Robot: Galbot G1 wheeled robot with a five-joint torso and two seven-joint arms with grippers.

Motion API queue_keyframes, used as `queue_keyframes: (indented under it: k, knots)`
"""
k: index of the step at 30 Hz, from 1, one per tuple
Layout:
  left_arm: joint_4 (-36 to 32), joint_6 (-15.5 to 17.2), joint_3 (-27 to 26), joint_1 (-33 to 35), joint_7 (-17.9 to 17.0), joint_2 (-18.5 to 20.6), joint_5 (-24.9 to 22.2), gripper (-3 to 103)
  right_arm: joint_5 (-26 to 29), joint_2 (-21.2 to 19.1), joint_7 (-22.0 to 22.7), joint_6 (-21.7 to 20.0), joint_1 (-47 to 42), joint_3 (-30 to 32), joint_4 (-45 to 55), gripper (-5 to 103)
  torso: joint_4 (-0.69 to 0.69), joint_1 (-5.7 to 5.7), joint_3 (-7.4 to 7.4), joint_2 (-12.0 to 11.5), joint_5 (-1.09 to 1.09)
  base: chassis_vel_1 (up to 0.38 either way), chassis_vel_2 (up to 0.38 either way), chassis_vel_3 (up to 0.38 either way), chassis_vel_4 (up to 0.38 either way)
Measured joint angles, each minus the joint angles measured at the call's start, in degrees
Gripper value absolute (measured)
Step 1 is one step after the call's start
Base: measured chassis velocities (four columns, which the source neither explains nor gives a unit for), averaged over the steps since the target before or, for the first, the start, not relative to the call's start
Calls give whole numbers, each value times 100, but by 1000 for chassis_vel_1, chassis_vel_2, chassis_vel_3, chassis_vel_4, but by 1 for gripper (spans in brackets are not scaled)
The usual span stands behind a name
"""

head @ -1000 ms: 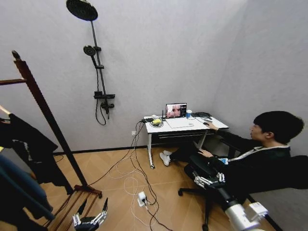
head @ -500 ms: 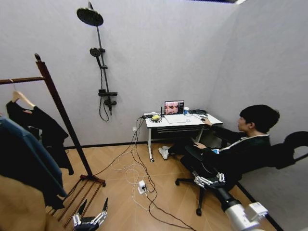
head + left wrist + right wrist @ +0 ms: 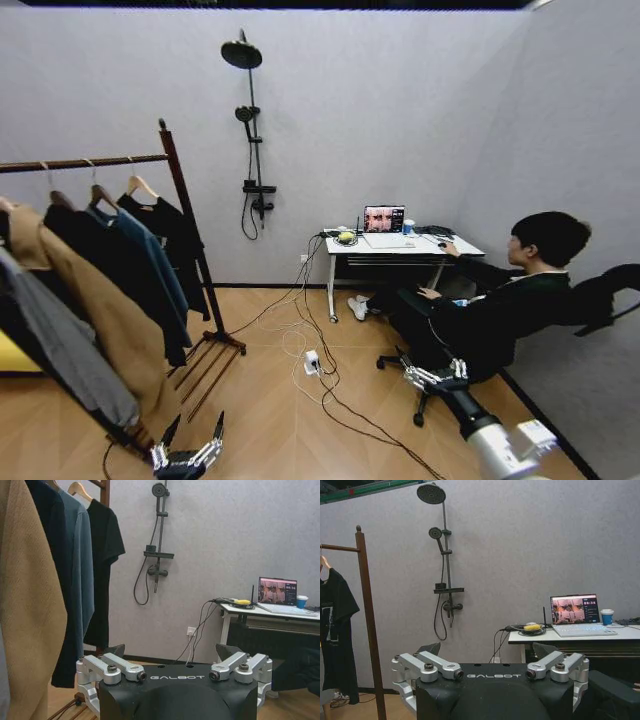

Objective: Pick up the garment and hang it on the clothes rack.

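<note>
A shower fixture (image 3: 250, 120) hangs on the wall beside a desk (image 3: 400, 248) with a laptop (image 3: 384, 219).

We read "GALBOT" in pale letters on the black housing of the left gripper (image 3: 170, 655) and again on the right gripper (image 3: 489, 652).

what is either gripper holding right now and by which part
Nothing is held. The left gripper and the right gripper both hang low and open, apart from the black T-shirt, which hangs by its wooden hanger on the clothes rack.
</note>
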Motion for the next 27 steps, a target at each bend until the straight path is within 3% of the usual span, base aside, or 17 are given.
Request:
queue_keyframes:
  k: [27]
  knots:
    - [0,0,0,0,0,0,0,100,0,0,0,0,0,0,0,100,4,7,8,13,-1,24,-60,-57,22]
